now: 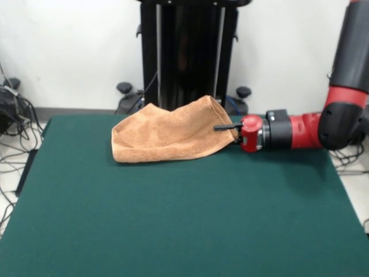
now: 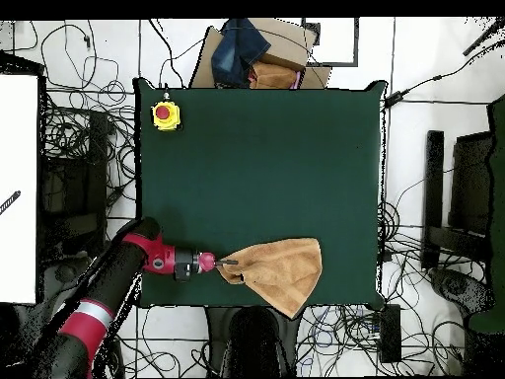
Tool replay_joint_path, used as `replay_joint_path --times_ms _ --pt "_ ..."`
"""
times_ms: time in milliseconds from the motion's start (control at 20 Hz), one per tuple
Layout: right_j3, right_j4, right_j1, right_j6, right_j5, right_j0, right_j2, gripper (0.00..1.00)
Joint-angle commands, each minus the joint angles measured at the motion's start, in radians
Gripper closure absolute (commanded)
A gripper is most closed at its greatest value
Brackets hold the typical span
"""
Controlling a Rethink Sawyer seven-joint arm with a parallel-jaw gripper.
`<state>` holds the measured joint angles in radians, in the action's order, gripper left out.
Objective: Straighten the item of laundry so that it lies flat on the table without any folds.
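The towel (image 1: pixel 167 135) lay directly ahead of my pincer (image 1: pixel 229 128), bunched into a lopsided wedge with its upper layer folded over the lower, so it was nowhere near flat. It sat on the tabletop (image 1: pixel 173 225) close to the edge nearest my base, its far corner reaching out away from me. My pincer was clenched on the towel's nearest corner, which was lifted a little off the green cloth while the rest dragged or rested below.

My judgement was that the step in hand was drawing this corner outward to open the fold. Doing it well meant keeping the grip low, pulling steadily along the tabletop away from the bulk of the cloth, and letting the weight of the far side anchor it. Lifting too high would have risked carrying the whole towel along still doubled. Far beyond the towel, a yellow box with a red button (image 2: pixel 166 115) stood at a corner, well apart.
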<state>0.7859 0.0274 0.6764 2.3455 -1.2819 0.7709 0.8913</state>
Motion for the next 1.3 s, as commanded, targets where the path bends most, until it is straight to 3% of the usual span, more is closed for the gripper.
replay_joint_path --times_ms 50,750,800,1300 --pt "-0.035 0.042 0.03 0.384 0.043 -0.027 -0.017 0.0" --pt "-0.053 0.024 0.029 0.457 0.031 -0.011 0.0 0.0" --pt "-0.054 0.02 0.028 0.459 0.031 -0.011 -0.003 1.0" --pt "-0.044 0.013 0.025 0.468 0.034 -0.002 -0.01 1.0"
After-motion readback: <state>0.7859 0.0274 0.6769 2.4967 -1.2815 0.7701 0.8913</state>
